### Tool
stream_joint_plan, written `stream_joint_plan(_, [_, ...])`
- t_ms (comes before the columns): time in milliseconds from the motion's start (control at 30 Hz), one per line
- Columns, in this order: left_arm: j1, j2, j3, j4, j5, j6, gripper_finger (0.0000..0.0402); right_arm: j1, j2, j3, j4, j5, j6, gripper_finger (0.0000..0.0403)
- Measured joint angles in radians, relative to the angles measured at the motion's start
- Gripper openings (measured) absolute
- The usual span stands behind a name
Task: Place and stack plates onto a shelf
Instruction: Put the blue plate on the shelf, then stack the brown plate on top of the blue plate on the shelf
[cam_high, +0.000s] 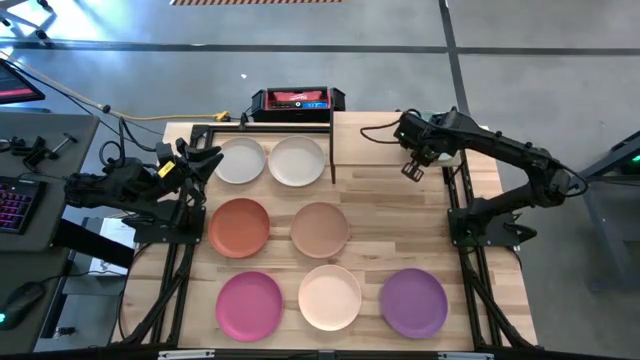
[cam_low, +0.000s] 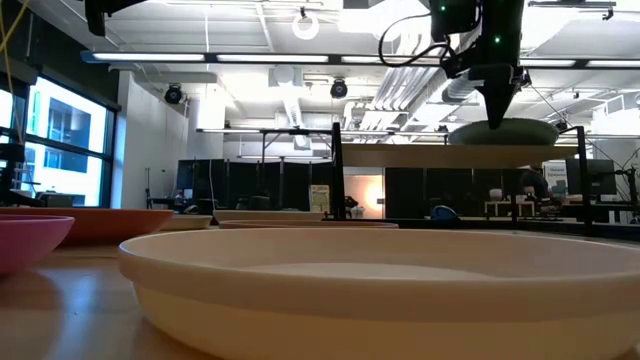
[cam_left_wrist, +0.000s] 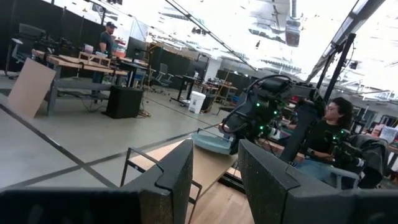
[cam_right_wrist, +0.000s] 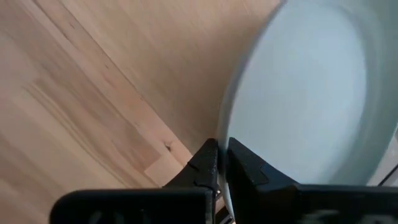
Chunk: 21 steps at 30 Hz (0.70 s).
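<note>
right gripper (cam_right_wrist: 222, 163) clamped on the round pale mint-green matte plate's (cam_right_wrist: 311, 93) rim.
plate held above the small light-wood plank shelf (cam_high: 375, 140); its edge sits between the closed-in fingers (cam_right_wrist: 202, 163). left gripper (cam_left_wrist: 214, 171) waits, fingers apart.

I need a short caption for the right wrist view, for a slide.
Right hand shut on the rim of a mint green plate, held above the light-wood shelf.
</note>
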Motion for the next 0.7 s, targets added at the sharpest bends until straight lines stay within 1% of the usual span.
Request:
stream_joint_plan(100, [0.0,0.0,0.0,0.0,0.0,0.0,0.0117,-0.016,0.0,0.0,0.002,-0.017,0.001,0.0035])
stream_joint_plan(233, [0.0,0.0,0.0,0.0,0.0,-0.008,0.0117,-0.021,0.0,0.0,0.012,-0.015,0.0,0.0065])
stream_joint_plan(333, [0.0,0.0,0.0,0.0,0.0,-0.009,0.0117,-0.02,0.0,0.0,0.033,-0.01,-0.005,0.0078])
stream_joint_plan(433, [0.0,0.0,0.0,0.0,0.0,-0.016,0.0117,-0.02,0.0,0.0,0.051,-0.026,0.009,0.0083])
stream_joint_plan(600, [0.0,0.0,0.0,0.0,0.004,-0.035,0.0117,-0.013,0.0,0.0,0.053,-0.109,0.048,0.0083])
stream_joint_plan(700, [0.0,0.008,0.0,0.001,0.028,-0.043,0.0117,-0.005,0.0,0.0,0.052,-0.164,0.081,0.0083])
